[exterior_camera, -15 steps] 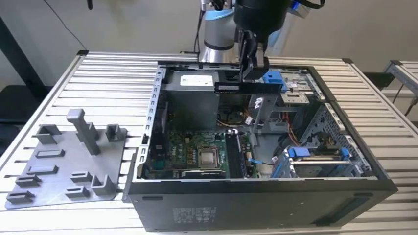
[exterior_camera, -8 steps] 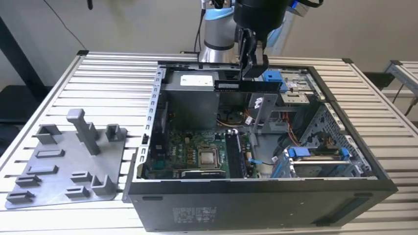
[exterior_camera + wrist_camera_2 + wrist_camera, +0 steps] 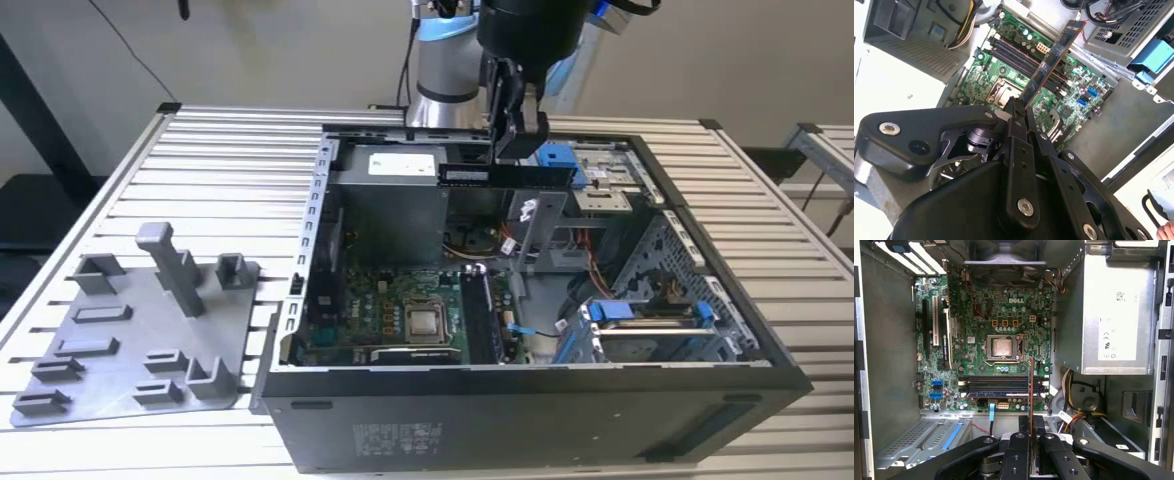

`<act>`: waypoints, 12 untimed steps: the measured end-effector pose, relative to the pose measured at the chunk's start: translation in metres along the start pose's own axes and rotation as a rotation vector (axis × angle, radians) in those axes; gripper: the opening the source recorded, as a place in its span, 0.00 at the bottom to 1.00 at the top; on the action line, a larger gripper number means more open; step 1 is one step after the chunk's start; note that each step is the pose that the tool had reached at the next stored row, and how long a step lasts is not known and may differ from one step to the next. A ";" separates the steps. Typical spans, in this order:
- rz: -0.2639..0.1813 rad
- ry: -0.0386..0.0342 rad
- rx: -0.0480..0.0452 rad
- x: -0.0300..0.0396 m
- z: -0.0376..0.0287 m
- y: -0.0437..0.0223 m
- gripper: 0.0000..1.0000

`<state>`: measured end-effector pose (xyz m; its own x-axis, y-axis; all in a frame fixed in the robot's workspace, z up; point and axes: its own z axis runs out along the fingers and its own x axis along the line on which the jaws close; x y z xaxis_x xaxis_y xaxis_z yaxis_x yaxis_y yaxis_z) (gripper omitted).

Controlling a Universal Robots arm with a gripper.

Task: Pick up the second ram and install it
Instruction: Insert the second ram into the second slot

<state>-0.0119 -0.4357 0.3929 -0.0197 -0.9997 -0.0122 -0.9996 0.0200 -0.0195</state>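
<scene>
Black metal hand [image 3: 518, 150] is clamped on the second ram [image 3: 507, 175], gripping its upper long edge near mid-length. The stick hangs level above the open computer case [image 3: 534, 400], at about one o'clock from the processor socket [image 3: 427, 322] in the exterior view. In the first wrist view it shows edge-on over the memory slots [image 3: 999, 385], apparently clear of them. I judge it light, stiff and brittle (bare contacts along the lower edge), best held by its edges and never flexed. A grey fixture plate [image 3: 134, 330] lies on the bench [image 3: 240, 140] at nine o'clock from the case.
</scene>
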 end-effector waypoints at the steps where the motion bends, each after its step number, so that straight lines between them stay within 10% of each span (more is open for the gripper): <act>1: 0.000 0.0000 0.0000 0.0000 0.0000 0.0000 0.14; 12: 0.112 0.0022 0.0014 0.0000 0.0000 -0.0001 0.14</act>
<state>-0.0118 -0.4357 0.3928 -0.1318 -0.9912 -0.0122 -0.9911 0.1320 -0.0195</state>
